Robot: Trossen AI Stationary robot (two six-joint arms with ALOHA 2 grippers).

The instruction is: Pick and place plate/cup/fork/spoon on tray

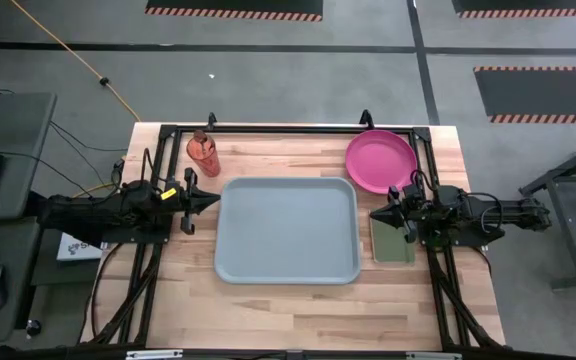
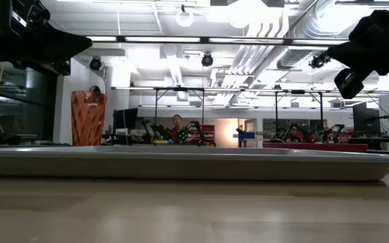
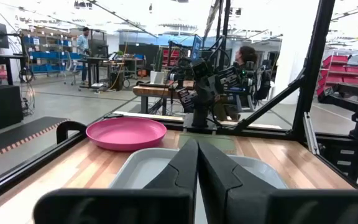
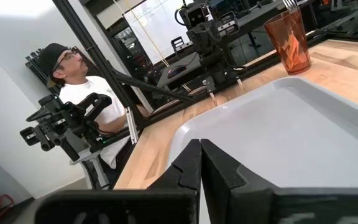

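The pale blue-grey tray (image 1: 286,230) lies in the middle of the table. The pink plate (image 1: 380,160) rests flat on the table at the far right, just beyond the tray's far right corner; it also shows in the left wrist view (image 3: 126,133). The translucent red-orange cup (image 1: 204,153) stands upright at the far left, with utensils in it (image 4: 289,38). My left gripper (image 1: 214,201) hovers shut at the tray's left edge. My right gripper (image 1: 374,213) hovers shut at the tray's right edge. Both are empty.
A dark-green rectangular pad (image 1: 392,242) lies right of the tray, partly under my right arm. A black frame (image 1: 288,128) runs round the table's edges. A person (image 4: 89,93) sits beyond the table's left side.
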